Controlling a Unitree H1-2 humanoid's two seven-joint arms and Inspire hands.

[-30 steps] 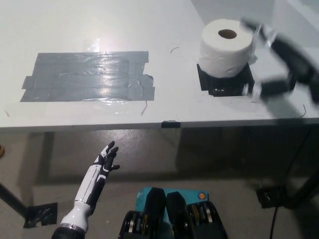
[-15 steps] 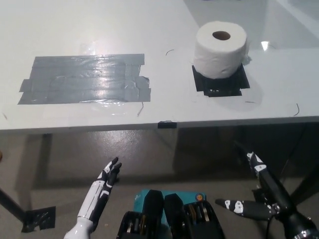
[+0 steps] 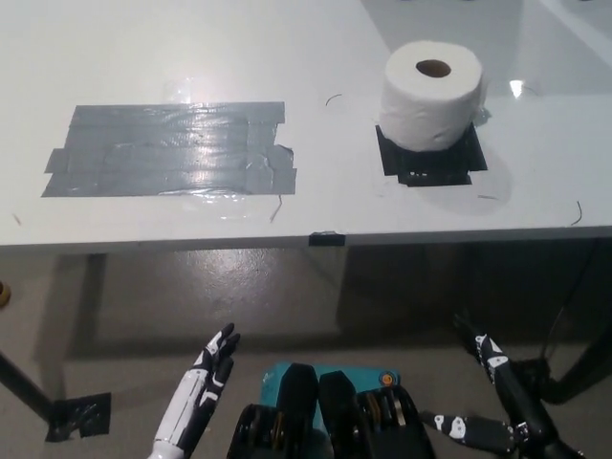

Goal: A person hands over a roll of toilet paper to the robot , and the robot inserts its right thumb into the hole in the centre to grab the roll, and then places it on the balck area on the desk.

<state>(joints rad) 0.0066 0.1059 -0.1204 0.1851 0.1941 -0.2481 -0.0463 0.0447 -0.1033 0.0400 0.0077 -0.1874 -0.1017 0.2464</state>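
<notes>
A white toilet paper roll (image 3: 432, 94) stands upright on the black square area (image 3: 429, 159) at the right of the white desk (image 3: 287, 38), its centre hole facing up. Nothing touches the roll. My black right hand (image 3: 492, 411) hangs low at the bottom right, below the desk edge, open with its fingers spread and holding nothing. My white left hand (image 3: 203, 390) rests at the bottom left, also below the desk, open with its fingers extended.
A wide patch of grey tape strips (image 3: 170, 148) covers the desk's left half. A small black mark (image 3: 326, 237) sits on the front edge. Below are the floor, a tape patch (image 3: 81, 413) and desk legs.
My right hand has come away from the roll, dropped below the desk edge and sunk further toward the bottom right. The left hand lowered slightly. The roll stays on the black square.
</notes>
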